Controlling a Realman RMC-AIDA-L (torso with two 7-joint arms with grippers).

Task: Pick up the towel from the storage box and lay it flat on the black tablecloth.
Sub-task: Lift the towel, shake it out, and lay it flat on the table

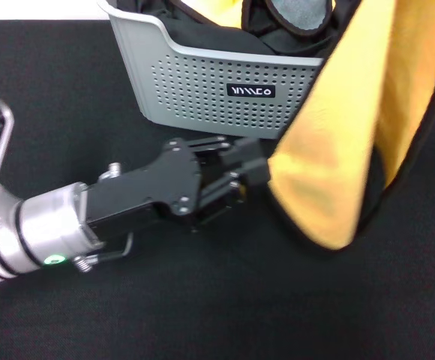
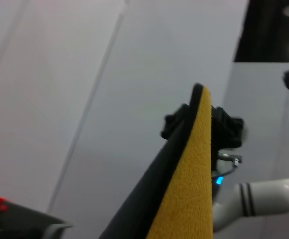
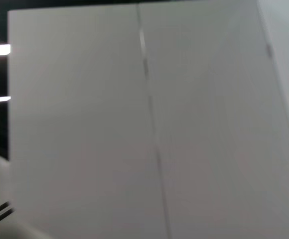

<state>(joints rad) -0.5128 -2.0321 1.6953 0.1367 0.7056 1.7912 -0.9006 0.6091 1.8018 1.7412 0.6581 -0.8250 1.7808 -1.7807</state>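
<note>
The large soft fleece towel (image 1: pixel 330 142), orange-yellow on its face with black edging, is found hanging in the air in a long draped fold in front of the light grey perforated plastic storage box (image 1: pixel 202 82), its upper part passing out of the head view at the top right. Its lowest corner is seen just above the wide matte black felt-like tablecloth (image 1: pixel 90 97); contact with the cloth cannot be confirmed. The box stands at the far edge of the tablecloth, with more dark fabric lying inside it.

The left gripper (image 1: pixel 240 184) is positioned well above the tablecloth, just in front of the box wall and right beside the hanging edge of the towel. Whether its jaws are released or clenched cannot be told. In the left wrist view a black gripper (image 2: pixel 204 127), judged to be the right one, is clenched on the top edge of the towel, held high.

The towel is judged light, limp and non-fragile; it folds under its own weight. A hold at a black-edged corner is judged best, so that it can be spread flat between two corners.
</note>
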